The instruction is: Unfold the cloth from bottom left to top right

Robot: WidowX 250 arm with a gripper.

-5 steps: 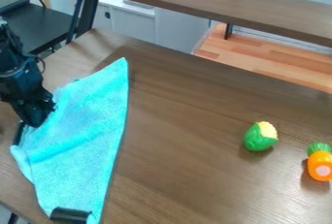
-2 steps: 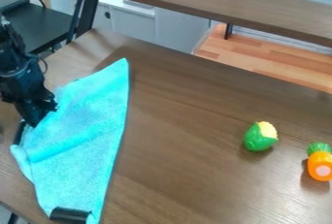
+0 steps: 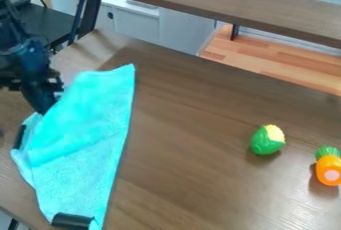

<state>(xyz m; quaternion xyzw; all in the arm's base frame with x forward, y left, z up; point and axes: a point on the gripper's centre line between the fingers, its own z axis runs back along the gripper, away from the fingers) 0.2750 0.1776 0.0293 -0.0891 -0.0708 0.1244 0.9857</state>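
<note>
Pincer (image 3: pixel 44 108): at the cloth's upper-left edge in the view, up and slightly right of its place in the earlier frames; whether it is open or closed I cannot tell.
Cloth (image 3: pixel 80 147): just beside the pincer and spread below and to its right, on the bench (image 3: pixel 193 139). Its upper part has shifted with the pincer and now looks raised and bunched; its top tip sits a little lower. The lower part lies as it did.
Grip: the cloth moving along suggests a hold, though that is a judgement.
Black pieces: one (image 3: pixel 19 137) just below the pincer at the cloth's left edge, another (image 3: pixel 72 221) well below at its bottom end; both unmoved.
Unfolding: probably just begun, as the cloth remains a narrow, folded shape. The next move likely calls for carrying the upper layer up and right; a slip or dragging both layers could spoil it.
Corn (image 3: pixel 267 140): well to the pincer's right.
Carrot (image 3: pixel 328 168): farther right still.
</note>
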